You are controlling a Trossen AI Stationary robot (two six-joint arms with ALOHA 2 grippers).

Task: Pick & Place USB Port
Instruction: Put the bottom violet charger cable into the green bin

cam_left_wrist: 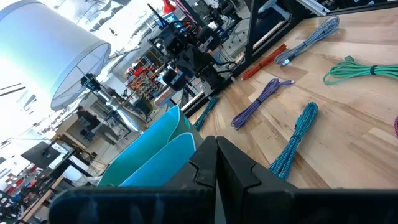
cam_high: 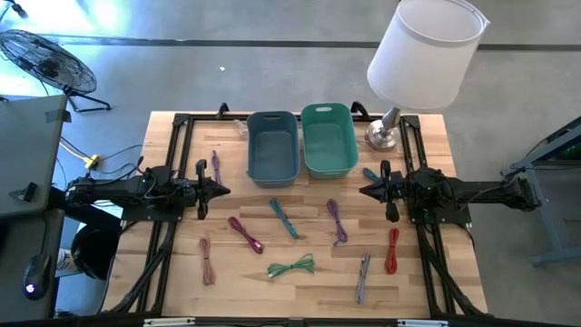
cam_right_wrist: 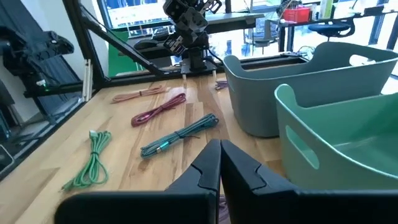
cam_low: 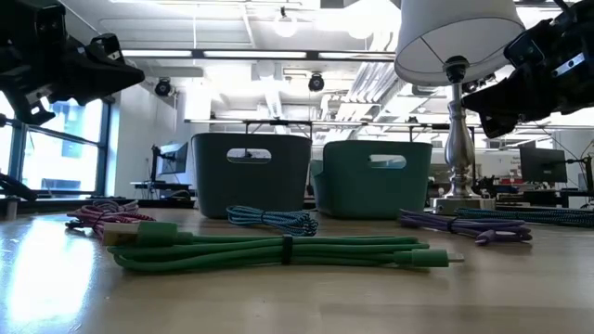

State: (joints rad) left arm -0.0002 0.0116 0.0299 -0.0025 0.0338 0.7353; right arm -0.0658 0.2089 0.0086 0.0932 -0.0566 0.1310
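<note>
Wooden table (cam_high: 182,272) was still covered in bundled USB cables — none visibly in the blue bin (cam_high: 272,145) or green bin (cam_high: 329,139), so nothing looked done. Left gripper (cam_high: 218,189) and right gripper (cam_high: 367,191) hovered empty, fingers pressed together. Green cable (cam_high: 291,266) lay mid-front, long axis roughly left-right.

High view looks straight down on the whole worktop (cam_high: 300,282). Low view sits at worktop level, close behind the green cable (cam_low: 278,252), facing twelve o'clock. Wrist views face each other across both bins (cam_right_wrist: 292,81).
</note>
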